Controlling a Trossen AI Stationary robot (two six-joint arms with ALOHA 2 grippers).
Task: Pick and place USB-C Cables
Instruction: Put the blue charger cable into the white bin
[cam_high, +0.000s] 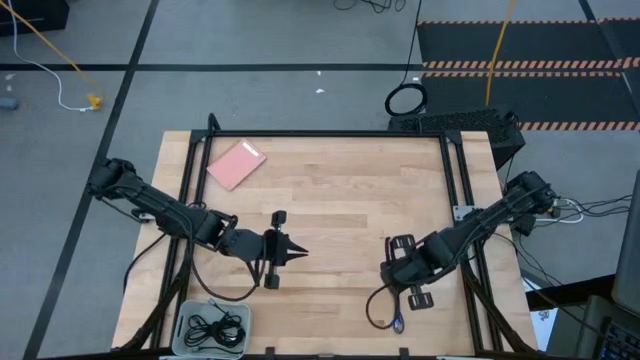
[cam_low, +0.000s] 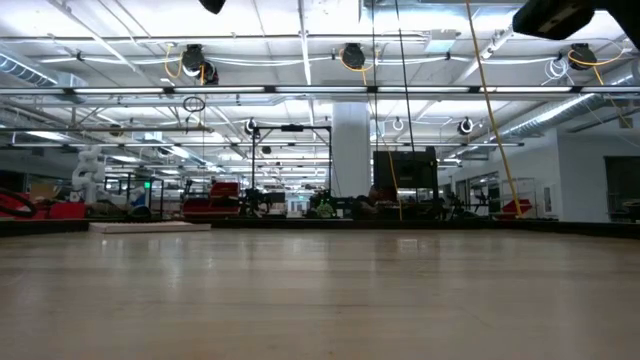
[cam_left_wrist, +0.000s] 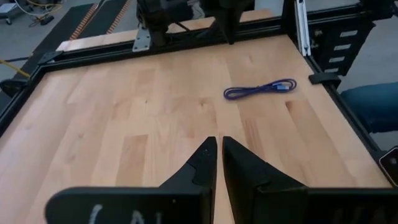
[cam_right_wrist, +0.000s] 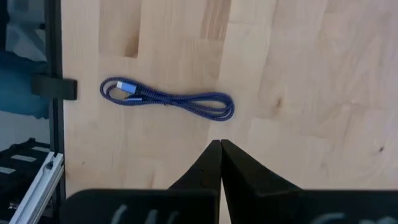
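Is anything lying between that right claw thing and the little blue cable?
Nothing. In the right wrist view, only bare wooden table separates the right end effector, its fingers together, from the purple-blue cable.

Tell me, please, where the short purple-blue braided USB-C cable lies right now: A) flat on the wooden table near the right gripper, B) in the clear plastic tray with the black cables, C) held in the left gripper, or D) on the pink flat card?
A: the purple-blue braided USB-C cable lies flat on the bare wooden table, just ahead of the shut right gripper.
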